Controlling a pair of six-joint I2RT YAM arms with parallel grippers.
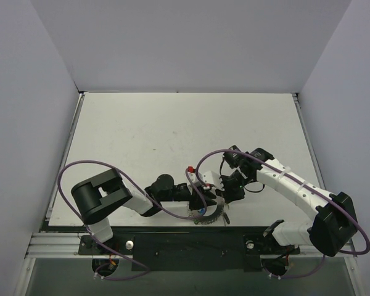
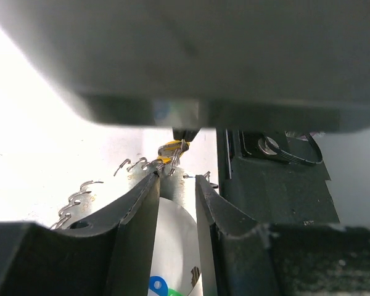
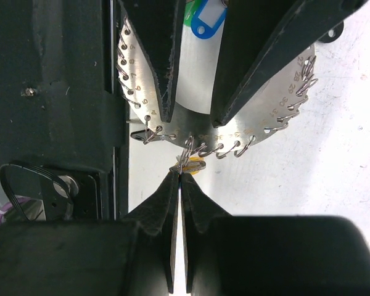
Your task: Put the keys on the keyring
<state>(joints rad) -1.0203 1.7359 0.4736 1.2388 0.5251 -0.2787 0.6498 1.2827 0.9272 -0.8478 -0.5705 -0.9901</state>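
Note:
The keyring (image 3: 259, 117) is a flat silvery band with numbered wire hooks round its rim, lying at the table's near edge (image 1: 211, 213). My left gripper (image 3: 191, 117) lies over it with the fingers apart, both over the ring's opening. My right gripper (image 3: 180, 174) is shut on the yellow key (image 3: 196, 164) right at the ring's rim, against a hook. In the left wrist view the yellow key (image 2: 170, 148) hangs from the right gripper's tip (image 2: 186, 132). The blue key (image 3: 208, 24) and the green key (image 3: 190, 16) lie inside the ring.
A black mounting rail (image 1: 185, 243) runs along the table's near edge, right beside the ring (image 3: 55, 92). A small red part sits on the left gripper. Purple cables loop over both arms.

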